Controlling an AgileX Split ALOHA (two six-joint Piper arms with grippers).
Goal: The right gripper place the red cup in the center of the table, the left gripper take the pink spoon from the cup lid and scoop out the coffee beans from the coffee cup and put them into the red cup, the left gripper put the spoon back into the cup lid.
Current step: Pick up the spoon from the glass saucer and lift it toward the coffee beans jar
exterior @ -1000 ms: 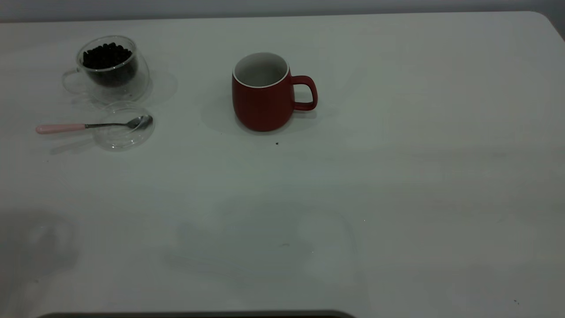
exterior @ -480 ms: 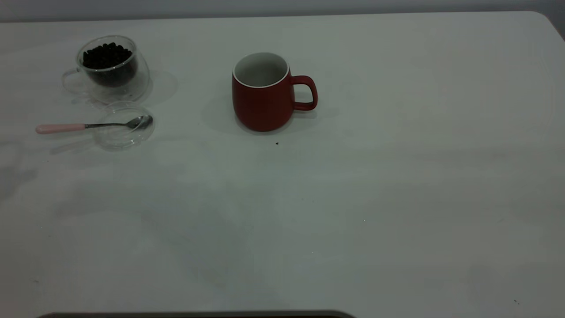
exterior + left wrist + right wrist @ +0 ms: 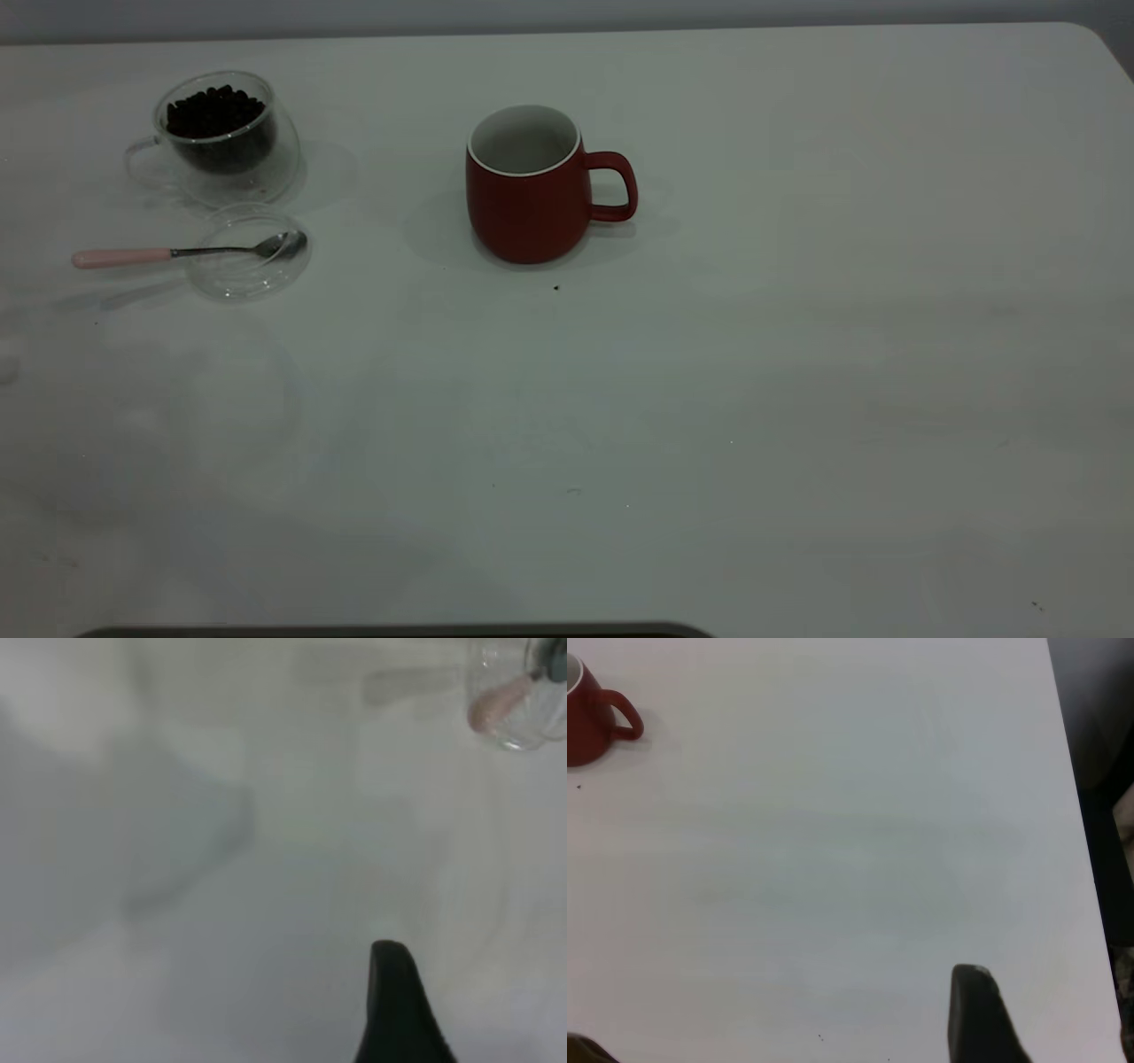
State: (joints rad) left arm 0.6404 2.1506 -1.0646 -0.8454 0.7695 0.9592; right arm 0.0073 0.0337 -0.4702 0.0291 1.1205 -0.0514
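We see the large plain white table [image 3: 797, 372] with rounded corners carrying everything. The rounded dark red ceramic mug, the red cup [image 3: 528, 190], stands upright near the middle toward the far side, its loop handle pointing right and its white inside bare. At the far left stands the clear double-walled glass coffee cup [image 3: 221, 137], upright, holding the heap of dark brown coffee beans [image 3: 214, 111]. Just near of it lies the small round clear glass cup lid [image 3: 248, 254], flat on the table. The pink spoon [image 3: 177, 253] rests with its shiny metal bowl on the lid and its pale pink handle reaching left over the table. One black wedge finger of the left gripper [image 3: 397, 1010] hangs above bare table near the lid; one dark finger of the right gripper [image 3: 976, 1014] hangs over the table's right side, well apart from the red cup. With a single finger showing on each, the left pair of jaws stands wide open, while the right pair is open but we cannot tell how far.
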